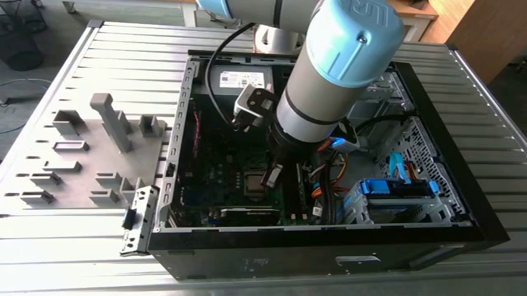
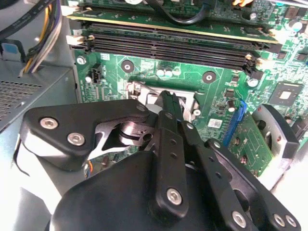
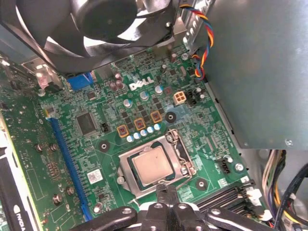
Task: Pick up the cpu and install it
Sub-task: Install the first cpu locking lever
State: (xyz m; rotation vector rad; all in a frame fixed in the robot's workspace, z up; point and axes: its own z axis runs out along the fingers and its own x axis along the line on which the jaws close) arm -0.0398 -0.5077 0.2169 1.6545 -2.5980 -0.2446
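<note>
The cpu (image 3: 153,165) lies flat inside the socket (image 3: 126,161) on the green motherboard (image 3: 96,144), its silvery top exposed. The gripper (image 3: 166,193) hovers just beside the socket's edge, fingers (image 2: 169,111) pressed together and grasping nothing. In the exterior view the arm (image 1: 329,80) reaches down into the case (image 1: 461,203), above the socket.
</note>
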